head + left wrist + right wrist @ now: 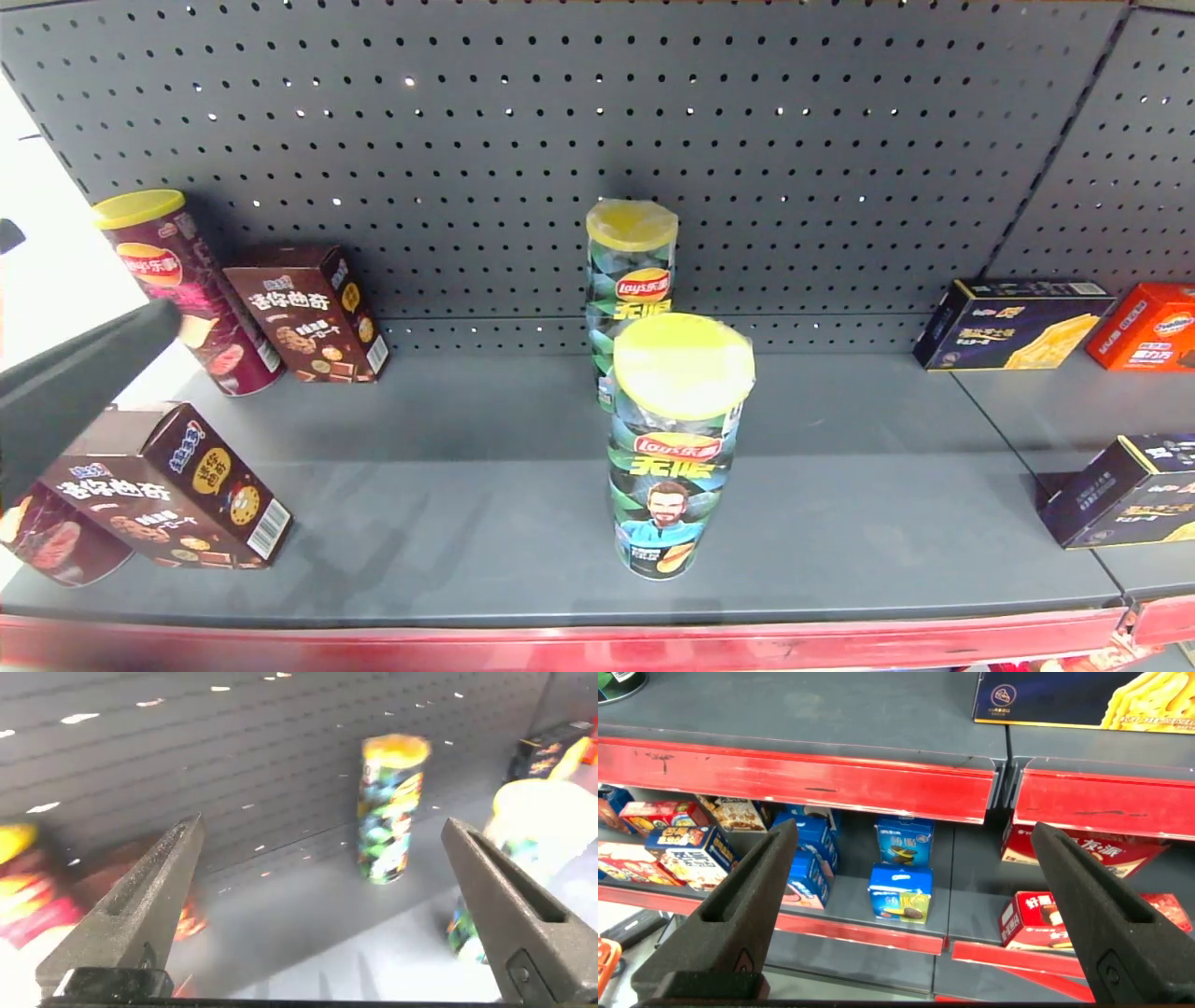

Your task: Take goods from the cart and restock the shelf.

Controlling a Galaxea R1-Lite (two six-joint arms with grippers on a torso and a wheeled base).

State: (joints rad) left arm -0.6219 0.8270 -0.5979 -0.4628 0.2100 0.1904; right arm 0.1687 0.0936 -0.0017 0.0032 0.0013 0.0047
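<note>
**Both grippers empty at the shelf: next pick is due**

I take the front can as my mark. It stands upright with a yellow lid, near the front edge of the grey shelf. The rear can is behind it, close to the pegboard, and the two look apart rather than touching.

The cookie boxes and a maroon can sit well off to the front can's left. The dark boxes lie well off to its right.

My left gripper hangs left of the front can with its fingers spread wide and nothing between them. My right gripper is lower than the can, below the red shelf lip. Its fingers are also spread and empty.

I judge this to be the gap between placements, with two cans shelved and neither gripper carrying anything. The next move is to draw the left arm clear without clipping the front can, then turn to the cart for another item. There is plenty of bare shelf on either side of the front can for it.
</note>
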